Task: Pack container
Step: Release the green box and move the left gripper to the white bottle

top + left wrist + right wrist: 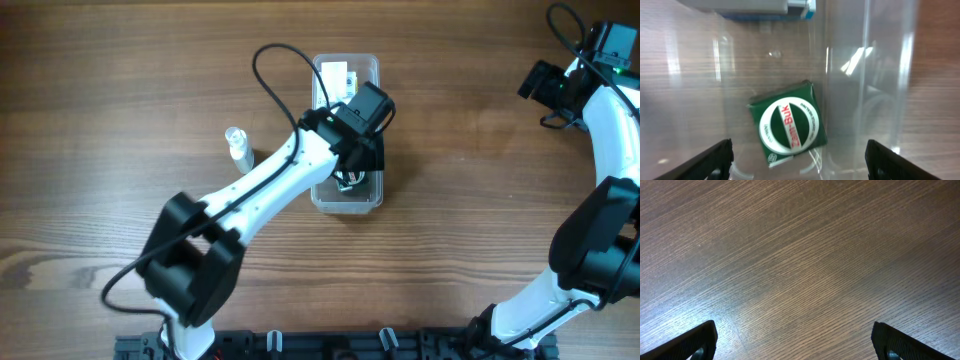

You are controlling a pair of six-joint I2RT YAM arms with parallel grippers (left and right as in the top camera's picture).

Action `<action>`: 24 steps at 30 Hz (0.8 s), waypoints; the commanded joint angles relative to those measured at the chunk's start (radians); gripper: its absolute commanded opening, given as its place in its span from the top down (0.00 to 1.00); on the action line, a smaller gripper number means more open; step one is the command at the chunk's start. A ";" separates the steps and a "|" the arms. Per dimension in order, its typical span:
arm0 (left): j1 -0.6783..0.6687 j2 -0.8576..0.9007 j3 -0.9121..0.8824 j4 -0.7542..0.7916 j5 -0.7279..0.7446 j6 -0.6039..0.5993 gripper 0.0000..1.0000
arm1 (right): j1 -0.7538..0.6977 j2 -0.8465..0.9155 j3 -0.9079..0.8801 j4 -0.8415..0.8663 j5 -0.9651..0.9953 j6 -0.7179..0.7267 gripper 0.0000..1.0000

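The clear plastic container (pixel 368 70) stands upright at the table's middle back. In the left wrist view its clear wall (pixel 865 75) shows, with a green Zam-Buk box (pixel 788 124) lying flat on its floor and a blue and white box (pixel 760 7) at the far end. That white box also shows in the overhead view (pixel 335 72). My left gripper (pixel 799 160) is open and empty right above the container, over the green box. My right gripper (pixel 795 341) is open and empty over bare wood at the far right.
A small white bottle (pixel 238 147) stands on the table left of the container. The left arm (pixel 260 190) reaches diagonally from the front left. The right arm (pixel 610 130) stands along the right edge.
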 commanded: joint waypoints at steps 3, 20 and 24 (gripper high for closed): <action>0.082 -0.224 0.060 -0.132 -0.197 0.023 0.01 | 0.000 0.014 -0.005 0.003 0.002 0.012 0.00; 0.418 -0.288 0.058 -0.282 -0.039 0.443 0.00 | 0.000 0.014 -0.005 0.003 0.002 0.012 0.00; 0.463 -0.219 0.057 -0.285 0.124 0.520 0.00 | 0.000 0.014 -0.005 0.003 0.002 0.012 0.00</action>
